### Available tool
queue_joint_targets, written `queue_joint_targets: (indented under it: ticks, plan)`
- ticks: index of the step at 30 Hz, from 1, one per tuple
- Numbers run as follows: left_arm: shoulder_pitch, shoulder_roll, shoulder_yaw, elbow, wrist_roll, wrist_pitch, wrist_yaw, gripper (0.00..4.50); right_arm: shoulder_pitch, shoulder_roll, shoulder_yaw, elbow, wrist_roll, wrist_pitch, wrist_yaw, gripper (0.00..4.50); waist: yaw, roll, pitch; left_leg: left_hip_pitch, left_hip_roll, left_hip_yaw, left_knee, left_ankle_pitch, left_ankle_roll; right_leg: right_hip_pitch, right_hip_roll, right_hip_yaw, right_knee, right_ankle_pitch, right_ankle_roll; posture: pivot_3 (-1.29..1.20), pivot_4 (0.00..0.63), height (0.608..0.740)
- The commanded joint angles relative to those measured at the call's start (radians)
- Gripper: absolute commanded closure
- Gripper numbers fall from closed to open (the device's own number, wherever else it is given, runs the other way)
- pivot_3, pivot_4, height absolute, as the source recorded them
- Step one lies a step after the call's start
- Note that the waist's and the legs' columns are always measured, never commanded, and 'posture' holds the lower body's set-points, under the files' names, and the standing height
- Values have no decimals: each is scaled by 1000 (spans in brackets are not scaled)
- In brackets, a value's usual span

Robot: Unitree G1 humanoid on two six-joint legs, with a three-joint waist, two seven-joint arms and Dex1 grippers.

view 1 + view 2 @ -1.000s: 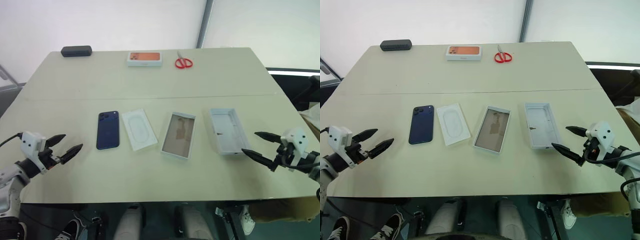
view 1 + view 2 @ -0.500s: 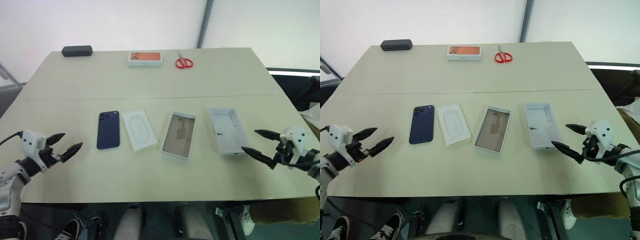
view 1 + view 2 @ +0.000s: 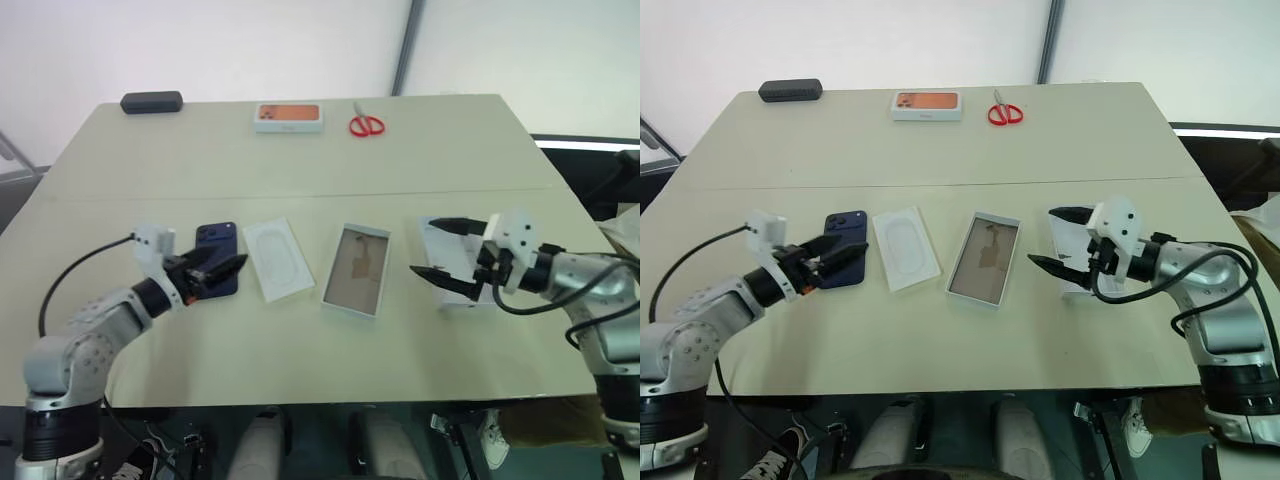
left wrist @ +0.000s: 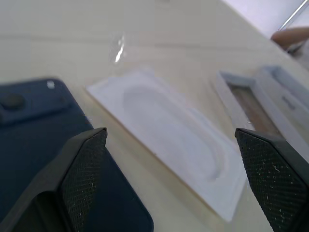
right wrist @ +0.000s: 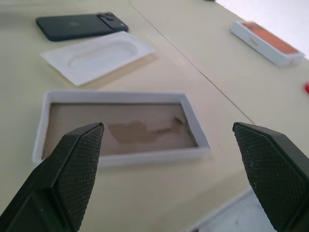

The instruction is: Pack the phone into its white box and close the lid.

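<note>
Navy-blue and glossy, the phone [image 3: 217,260] lies flat on the table [image 3: 300,150], at the left end of the row in front of me, exactly where it lay a second ago. Beside it sit the flat white card [image 3: 279,259], then the white box [image 3: 356,270] with its tan floor up, then the lid [image 3: 1077,250], none of them shifted. My left gripper [image 3: 222,270] has swung in from the table's left edge and now hangs over the phone's near end, fingers spread, holding nothing. My right gripper [image 3: 447,250] has come inward too, spread wide above the lid.
</note>
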Motion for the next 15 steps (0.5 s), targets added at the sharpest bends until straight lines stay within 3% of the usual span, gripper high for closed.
queue_joint_targets:
  ticks: [1,5,15]
  plan:
    - [-31,-39,5,-69,-14,70,126,24,-16,3,6,-18,-1,-8,3,14,5,-1,0,0,0,0,0,0,0,0,0,0,0,0,0,0,150,740]
    - [-83,-97,-16,-136,-84,267,273,24,-13,11,23,-8,-12,-19,3,14,5,-2,1,-1,-1,-1,1,0,0,0,-1,0,0,0,0,0,150,740]
    - [-108,-209,70,-94,-191,325,368,24,-20,26,22,2,-18,-26,1,14,2,-2,1,0,-1,0,1,0,0,0,4,1,0,1,0,0,150,740]
